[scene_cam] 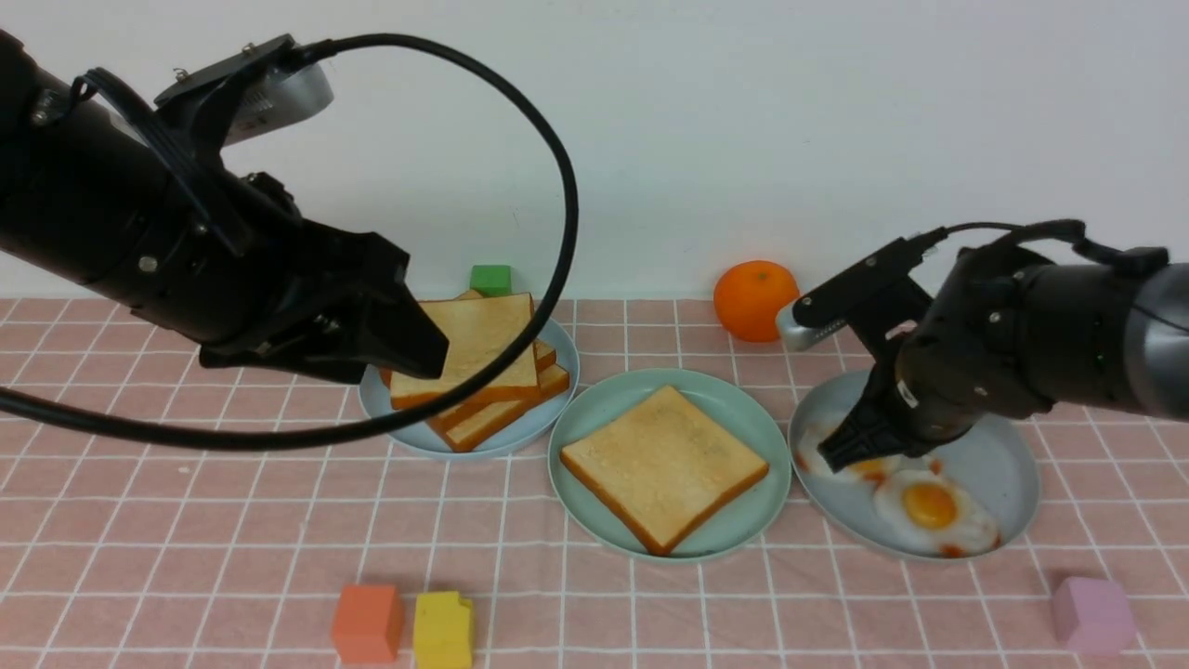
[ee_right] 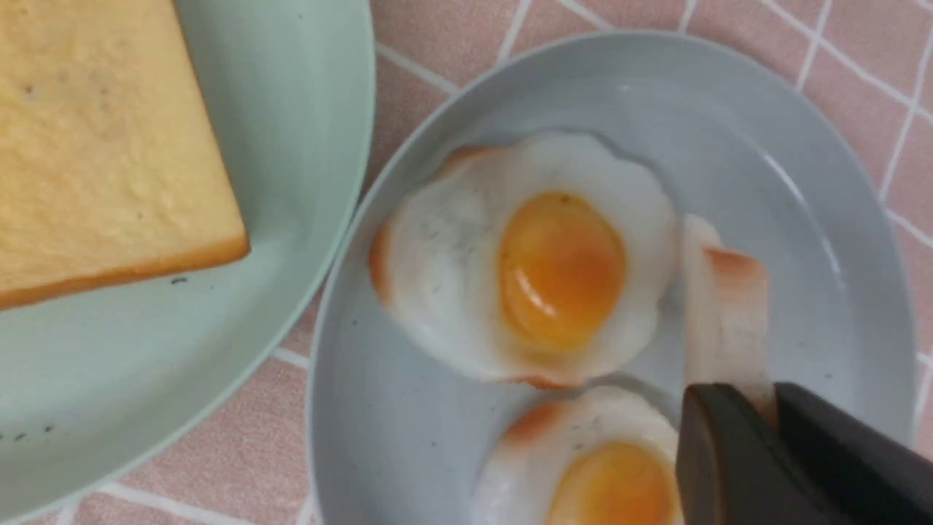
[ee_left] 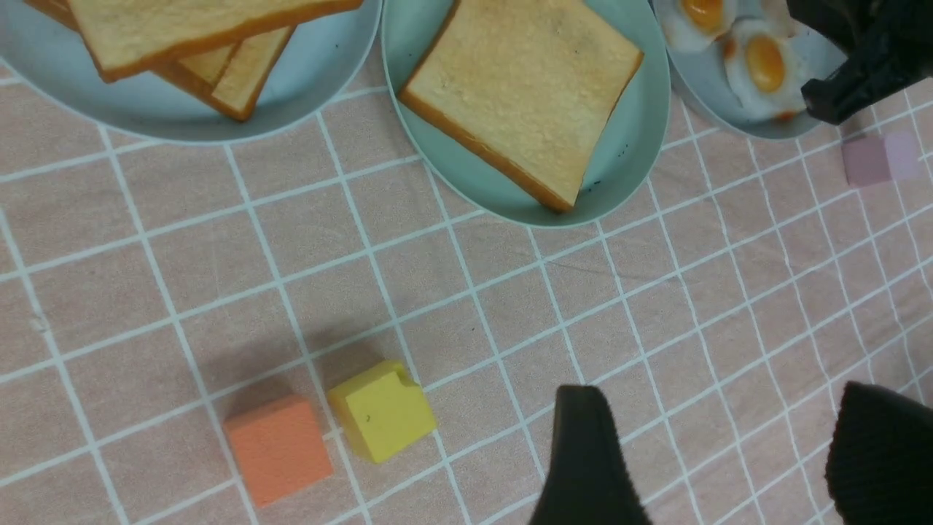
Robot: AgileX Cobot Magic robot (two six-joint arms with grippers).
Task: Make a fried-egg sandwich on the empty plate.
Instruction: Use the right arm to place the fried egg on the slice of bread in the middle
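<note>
Mint plate parked dead centre between the other two, one toast slice lying flat on it, just the bottom layer so far, no egg, no lid. Makes sense as the middle spot, within reach from either side. Toast plate on the left, blue-grey, carrying a toast stack of a few slices, fanned out a bit. Egg plate on the right, same blue-grey, with two eggs side by side, edges meeting. Right gripper down inside that plate, jaws squeezed together on a separate thin pale strip with an orange-red edge, upright beside the eggs. Guessing an edge grab because of the flat, floppy shape, nothing thicker to bite on. No telling what the strip is, though. Left gripper hanging high on the toast side, jaws wide apart, holding nothing, probably parked there to leave the centre free and be handy for the top slice later. Worth watching for an egg dragging along on any lift, given how close they lie. Bystanders on the pink checked cloth: an orange at the back, a green block behind the toast plate, orange block and yellow block up front, lilac block front right. None in the way.
</note>
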